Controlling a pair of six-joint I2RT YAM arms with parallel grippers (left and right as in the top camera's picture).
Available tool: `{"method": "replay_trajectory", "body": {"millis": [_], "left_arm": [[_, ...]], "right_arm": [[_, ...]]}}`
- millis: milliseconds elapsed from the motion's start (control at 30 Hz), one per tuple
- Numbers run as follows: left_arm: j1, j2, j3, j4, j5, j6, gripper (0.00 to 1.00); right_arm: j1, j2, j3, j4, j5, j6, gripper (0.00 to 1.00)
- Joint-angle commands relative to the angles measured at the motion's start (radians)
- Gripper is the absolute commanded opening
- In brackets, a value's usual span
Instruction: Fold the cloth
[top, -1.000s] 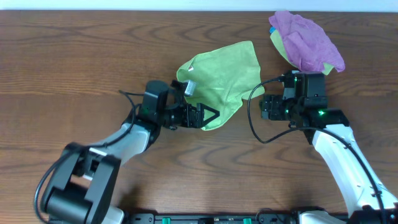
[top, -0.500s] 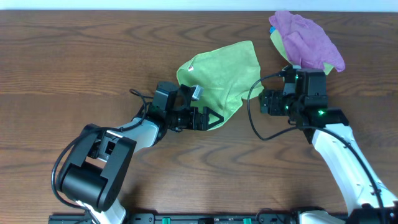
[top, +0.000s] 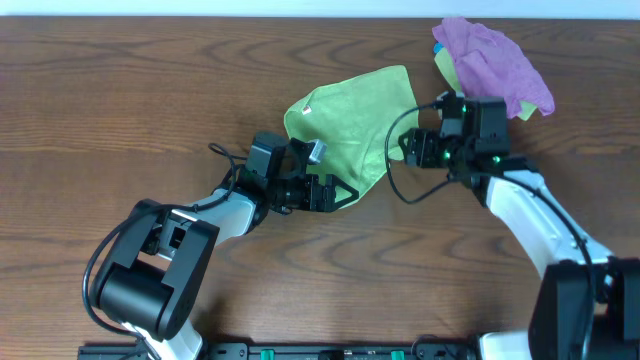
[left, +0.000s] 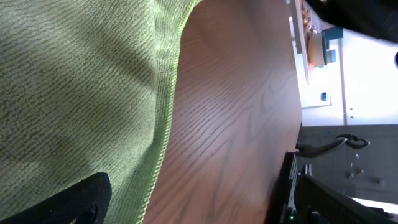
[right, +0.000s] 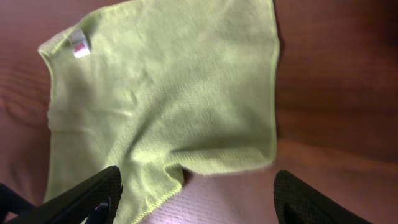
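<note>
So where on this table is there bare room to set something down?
Bare wood: the left side of the table, beyond the cloth, and the near strip in front of the cloth. Crowded: around the cloth, with the left hand and right hand at its edges, and the far-right corner by the purple cloth bundle.

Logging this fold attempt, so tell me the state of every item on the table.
Lime-green square terry cloth: spread out, unfolded, near edge rumpled.
Purple cloth: bunched in a heap.
Left claw: at the green cloth's near edge, open.
Right claw: open, beside the green cloth.
</note>
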Motion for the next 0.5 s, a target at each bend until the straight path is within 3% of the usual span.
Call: {"method": "replay_trajectory", "body": {"millis": [0,333,467], "left_arm": [[0.001,0.008,0.021,-0.003,-0.009,0.03,0.95],[0.0,0.008,0.021,-0.004,-0.022,0.037,0.95],[0.0,0.008,0.021,-0.004,-0.037,0.037,0.95]], "right_arm": [[-0.007,0.046,0.075,0.005,-0.049,0.021,0.79],[0.001,0.185,0.147,-0.004,-0.09,0.034,0.77],[0.007,0.208,0.147,-0.013,-0.122,0.04,0.72]]}}
